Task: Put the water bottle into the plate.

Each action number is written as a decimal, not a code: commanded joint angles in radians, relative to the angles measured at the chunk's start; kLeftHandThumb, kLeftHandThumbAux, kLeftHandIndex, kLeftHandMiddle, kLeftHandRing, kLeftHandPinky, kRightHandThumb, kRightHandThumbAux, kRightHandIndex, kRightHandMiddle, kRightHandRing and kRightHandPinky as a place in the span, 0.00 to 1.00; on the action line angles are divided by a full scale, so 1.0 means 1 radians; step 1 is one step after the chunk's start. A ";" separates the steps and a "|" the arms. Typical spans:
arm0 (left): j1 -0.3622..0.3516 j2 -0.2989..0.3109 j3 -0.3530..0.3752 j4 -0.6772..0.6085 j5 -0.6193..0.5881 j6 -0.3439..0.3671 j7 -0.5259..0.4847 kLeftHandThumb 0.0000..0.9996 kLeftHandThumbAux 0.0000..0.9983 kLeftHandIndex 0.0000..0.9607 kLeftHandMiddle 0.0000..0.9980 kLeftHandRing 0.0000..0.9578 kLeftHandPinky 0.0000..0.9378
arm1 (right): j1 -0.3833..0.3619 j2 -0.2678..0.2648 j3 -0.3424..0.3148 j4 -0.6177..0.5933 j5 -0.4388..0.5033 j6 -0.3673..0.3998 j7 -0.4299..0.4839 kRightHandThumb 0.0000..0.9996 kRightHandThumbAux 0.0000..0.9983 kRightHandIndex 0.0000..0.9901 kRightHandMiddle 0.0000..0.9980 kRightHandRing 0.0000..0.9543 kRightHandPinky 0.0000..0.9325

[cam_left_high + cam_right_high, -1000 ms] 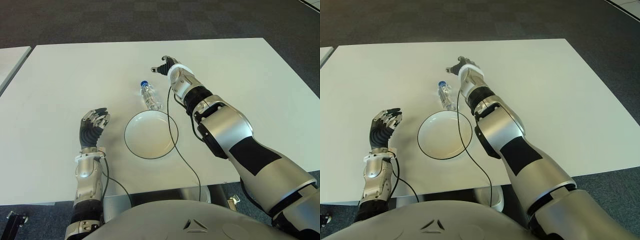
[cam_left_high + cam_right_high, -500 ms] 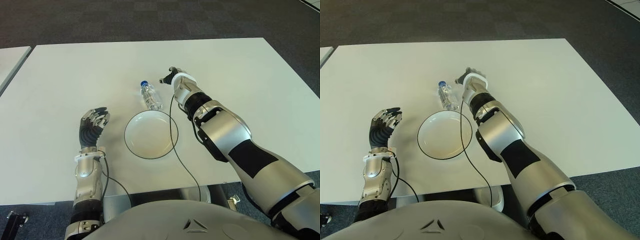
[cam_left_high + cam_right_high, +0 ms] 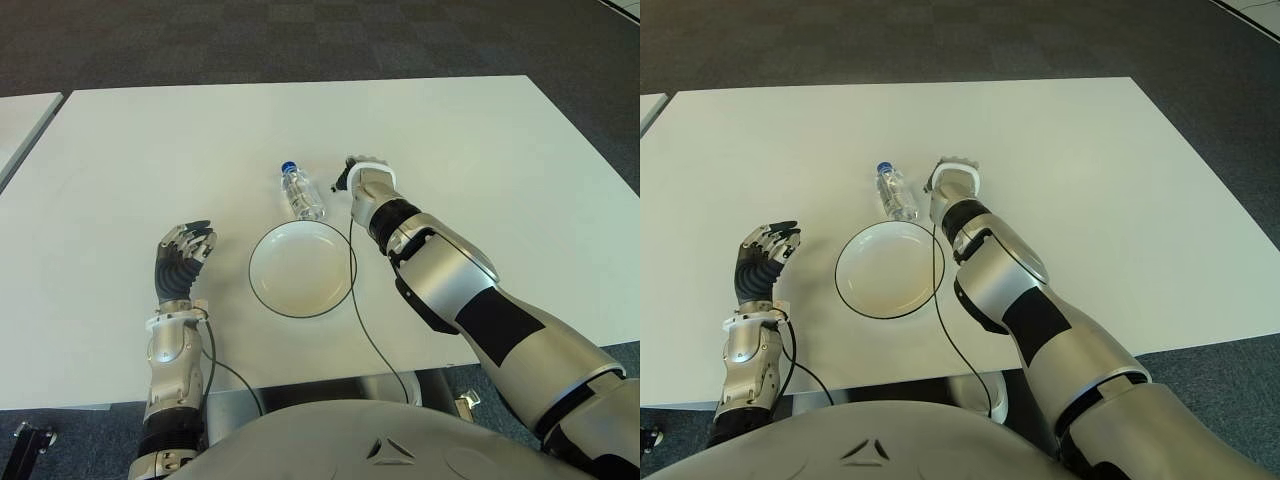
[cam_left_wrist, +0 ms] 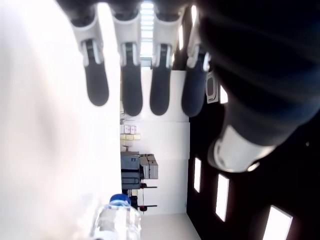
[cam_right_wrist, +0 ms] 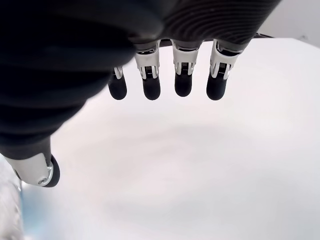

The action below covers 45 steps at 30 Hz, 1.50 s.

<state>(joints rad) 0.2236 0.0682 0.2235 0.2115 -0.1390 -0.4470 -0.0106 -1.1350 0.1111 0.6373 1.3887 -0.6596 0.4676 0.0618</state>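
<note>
**A:** Left eye view, reading left to right: how far along is this?

**B:** Nothing is placed yet. The left hand (image 3: 183,256) shows at 9 o'clock of the plate (image 3: 300,270), fingers loosely extended, holding nothing. The plate is bare. The water bottle (image 3: 300,192) lies on its side on the counter (image 3: 130,150) at the plate's 12 o'clock, just beyond the rim.

**A:** And the right hand?

**B:** The right hand (image 3: 366,180) sits just beside the bottle at its 3 o'clock, fingers spread, empty. Grasp, lift and placing all remain.
</note>
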 commanded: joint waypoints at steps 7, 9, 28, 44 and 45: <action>0.040 -0.019 0.012 -0.044 -0.020 0.028 0.006 0.70 0.73 0.43 0.35 0.36 0.38 | 0.220 0.355 0.185 0.018 -0.126 -0.014 0.044 0.16 0.45 0.00 0.00 0.00 0.03; 0.043 -0.019 0.012 -0.046 -0.019 0.028 0.006 0.70 0.73 0.43 0.35 0.36 0.37 | 0.220 0.353 0.200 0.017 -0.133 -0.024 0.048 0.16 0.45 0.00 0.00 0.00 0.02; 0.070 -0.041 0.004 -0.075 -0.035 0.029 0.002 0.70 0.72 0.43 0.34 0.35 0.38 | 0.122 0.219 0.179 -0.005 -0.085 -0.141 -0.010 0.21 0.48 0.00 0.00 0.00 0.07; 0.061 -0.027 -0.004 -0.062 -0.007 0.050 -0.003 0.70 0.73 0.43 0.33 0.35 0.40 | 0.138 0.039 -0.167 -0.113 0.182 -0.427 -0.395 0.44 0.70 0.28 0.42 0.49 0.58; 0.058 -0.027 -0.006 -0.059 -0.003 0.048 -0.004 0.70 0.73 0.43 0.33 0.35 0.40 | 0.157 0.025 -0.199 -0.130 0.210 -0.479 -0.404 0.53 0.71 0.33 0.47 0.54 0.61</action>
<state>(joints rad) 0.2881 0.0414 0.2207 0.1300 -0.1538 -0.4102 -0.0106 -1.0667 0.0968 0.5050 1.2808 -0.5106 0.0941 -0.3070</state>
